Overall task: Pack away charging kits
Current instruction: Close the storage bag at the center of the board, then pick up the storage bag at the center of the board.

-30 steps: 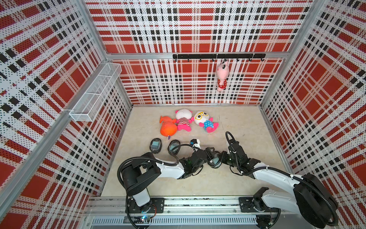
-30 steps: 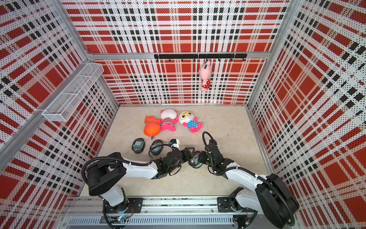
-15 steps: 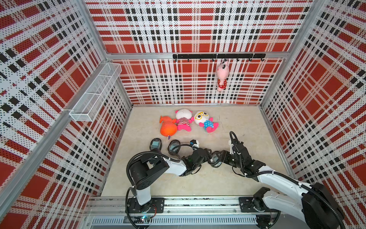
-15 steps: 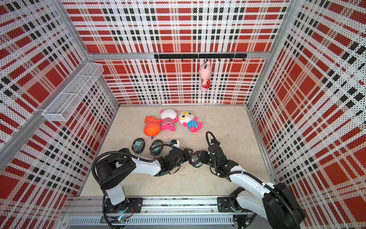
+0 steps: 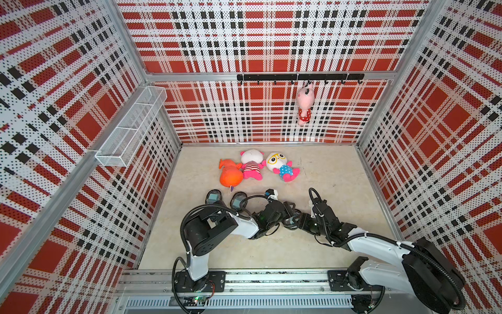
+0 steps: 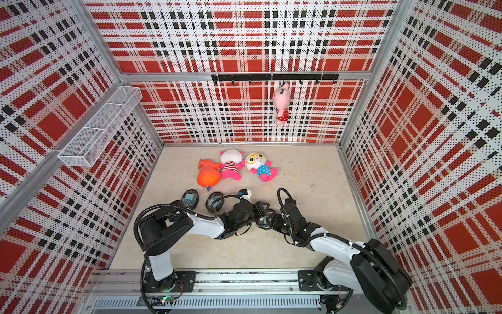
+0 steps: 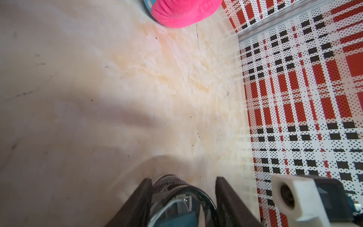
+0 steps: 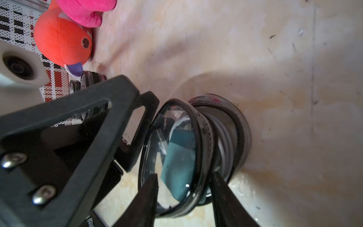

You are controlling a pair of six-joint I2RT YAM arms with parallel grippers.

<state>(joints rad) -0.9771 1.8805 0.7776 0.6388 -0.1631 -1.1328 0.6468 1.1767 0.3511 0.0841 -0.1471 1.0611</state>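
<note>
Far to the left of the orange toy (image 5: pixel 230 176), a wire basket (image 5: pixel 130 127) hangs on the side wall. The orange toy itself lies at the back of the counter (image 5: pixel 271 250). Just in front of it, i.e. on the robot's side, two black oval cases lie flat w/ clear lids up: the first case (image 5: pixel 213 196) a bit to its left, the second case (image 5: pixel 239 200) a bit to its right. Sth. bluish shows through each lid. To the right of the orange toy, close against it, lies a striped toy (image 5: pixel 251 168), and next a toy with glasses (image 5: pixel 282 167). Higher up and further right, a pink toy (image 5: pixel 304 104) hangs from the hook rail (image 5: pixel 271 77) on the back wall.

In front of the orange toy and to its right, the two arms meet at a third case (image 8: pixel 240 135). Its base is down on the counter and its lid (image 8: pixel 155 141) is lifted partly off the base. Inside are a teal adapter (image 8: pixel 180 161), seen through the clear lid, and a white cable (image 8: pixel 224 137), coiled, visible in the gap btw. lid and base.

The left claw (image 7: pixel 183 178) is at this case on the orange toy's side. Its fingers stand apart w/ the case filling the gap. Both seem to touch it, but whether they press I cannot tell. The right claw (image 8: pixel 184 175) is at the opposite side, fingers also apart: one before the lid's face, one behind its rim, so the rim is btw. them. Clamped or only near, I cannot tell.
</note>
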